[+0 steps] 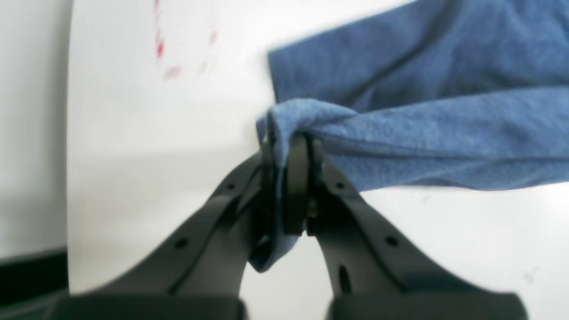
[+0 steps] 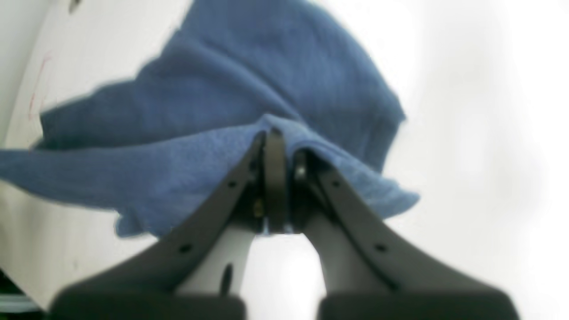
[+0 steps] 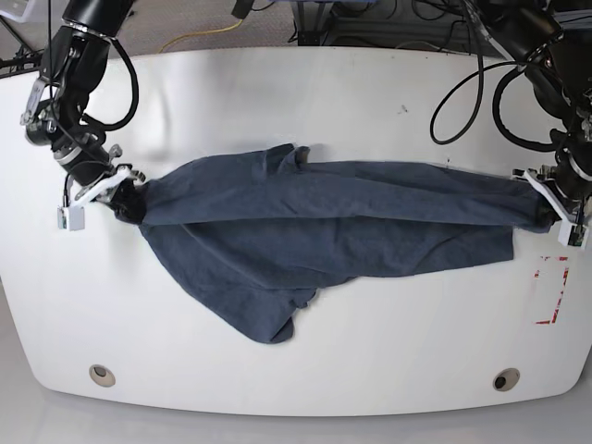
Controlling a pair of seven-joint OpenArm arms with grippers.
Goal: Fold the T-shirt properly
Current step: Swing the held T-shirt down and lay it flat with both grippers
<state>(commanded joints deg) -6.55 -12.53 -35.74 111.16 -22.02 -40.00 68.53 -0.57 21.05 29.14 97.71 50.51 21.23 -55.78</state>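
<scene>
The T-shirt [image 3: 314, 222] is a dark navy-blue cloth stretched across the middle of the white table [image 3: 305, 102], plain side up, no lettering showing. Its middle is pulled taut between both grippers, and the rest lies behind and in front. At the base view's right end, my left gripper [image 3: 548, 209] is shut on a bunched corner of the T-shirt [image 1: 400, 133], with cloth pinched between its black fingers [image 1: 295, 178]. My right gripper [image 3: 129, 199], at the left end, is shut on the other corner of the T-shirt [image 2: 222, 133], the fabric draping over its fingers [image 2: 275, 178].
Red tape marks [image 3: 552, 291] lie on the table just in front of my left gripper. Two round holes [image 3: 102, 375] [image 3: 504, 379] sit near the table's front edge. Cables and equipment [image 3: 370, 23] crowd the far side behind the table.
</scene>
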